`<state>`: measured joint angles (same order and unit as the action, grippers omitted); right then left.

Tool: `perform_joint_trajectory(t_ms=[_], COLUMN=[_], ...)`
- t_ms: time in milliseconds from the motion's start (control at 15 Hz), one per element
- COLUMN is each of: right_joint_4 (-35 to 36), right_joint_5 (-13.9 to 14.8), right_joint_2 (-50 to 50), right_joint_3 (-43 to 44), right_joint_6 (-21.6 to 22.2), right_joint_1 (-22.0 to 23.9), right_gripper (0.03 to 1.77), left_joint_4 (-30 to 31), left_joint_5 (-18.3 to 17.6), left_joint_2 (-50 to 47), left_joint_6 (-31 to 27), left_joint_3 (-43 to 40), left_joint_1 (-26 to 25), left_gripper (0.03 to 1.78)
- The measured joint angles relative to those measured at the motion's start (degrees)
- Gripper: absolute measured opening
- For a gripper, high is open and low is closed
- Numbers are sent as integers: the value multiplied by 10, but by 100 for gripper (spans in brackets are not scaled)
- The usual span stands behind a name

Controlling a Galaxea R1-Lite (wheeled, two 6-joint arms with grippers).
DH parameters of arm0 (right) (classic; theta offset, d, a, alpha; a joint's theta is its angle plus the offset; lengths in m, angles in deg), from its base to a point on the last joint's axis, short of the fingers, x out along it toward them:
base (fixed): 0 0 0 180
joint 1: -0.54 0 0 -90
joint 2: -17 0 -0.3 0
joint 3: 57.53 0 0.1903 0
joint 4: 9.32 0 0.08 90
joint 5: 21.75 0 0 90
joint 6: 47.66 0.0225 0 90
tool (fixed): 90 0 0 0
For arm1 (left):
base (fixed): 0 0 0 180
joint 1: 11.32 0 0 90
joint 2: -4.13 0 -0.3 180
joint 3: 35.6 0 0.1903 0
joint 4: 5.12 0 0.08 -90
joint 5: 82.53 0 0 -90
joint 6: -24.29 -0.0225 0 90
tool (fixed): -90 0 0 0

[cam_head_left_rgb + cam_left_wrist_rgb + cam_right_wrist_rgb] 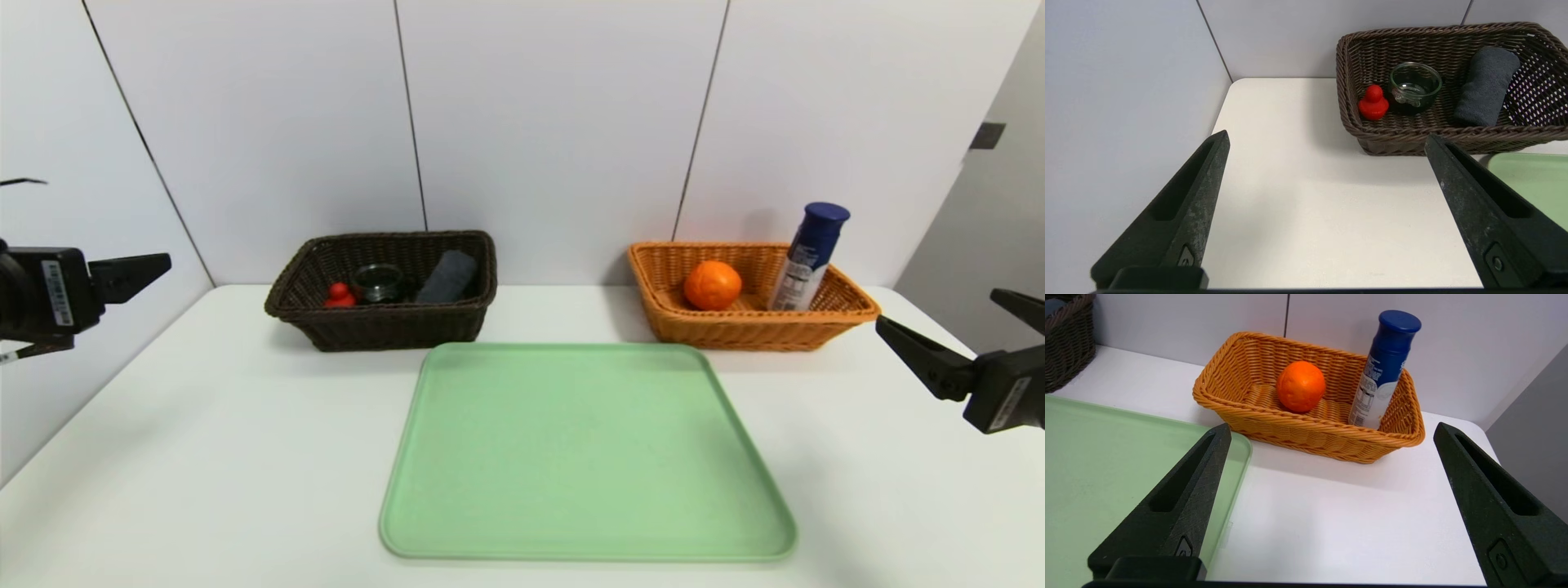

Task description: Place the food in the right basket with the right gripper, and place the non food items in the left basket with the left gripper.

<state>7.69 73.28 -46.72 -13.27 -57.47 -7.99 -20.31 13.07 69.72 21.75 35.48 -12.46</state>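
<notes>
Looking from the head camera, the green tray [586, 453] at centre is bare; the left gripper [143, 273] at the left edge and the right gripper [947, 343] at the right edge hold nothing.

Left wrist view: jaws wide, with the red duck [1373, 104], glass jar [1414, 86] and grey cloth [1487, 85] in the dark basket [1437, 136] at upper right.

Right wrist view: jaws wide, with the orange [1300, 386] and blue bottle [1382, 371] in the tan basket [1306, 435] at upper centre, so sorting looks done.

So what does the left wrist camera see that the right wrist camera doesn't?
Only the left wrist view shows the inside of the dark basket: a red toy, a glass jar and a grey cloth, seen between the open left gripper. Only the right wrist view shows the orange basket, with an orange and a blue bottle, past the open right gripper. Both show the green tray and white table.
</notes>
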Motion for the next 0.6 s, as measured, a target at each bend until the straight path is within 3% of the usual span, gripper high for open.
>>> perform_joint_trajectory(t_ms=[267,600], right_joint_4=[0,0], right_joint_5=[-1,-4], right_joint_2=[39,77], right_joint_3=[-32,-63], right_joint_6=[-11,-15], right_joint_1=[24,49], right_gripper=[171,171], left_joint_4=[-21,-69], left_joint_5=[-4,-35], left_joint_2=[-72,-141], left_joint_6=[3,14], left_joint_3=[-49,-69], left_joint_1=[-2,-1], left_gripper=[169,169])
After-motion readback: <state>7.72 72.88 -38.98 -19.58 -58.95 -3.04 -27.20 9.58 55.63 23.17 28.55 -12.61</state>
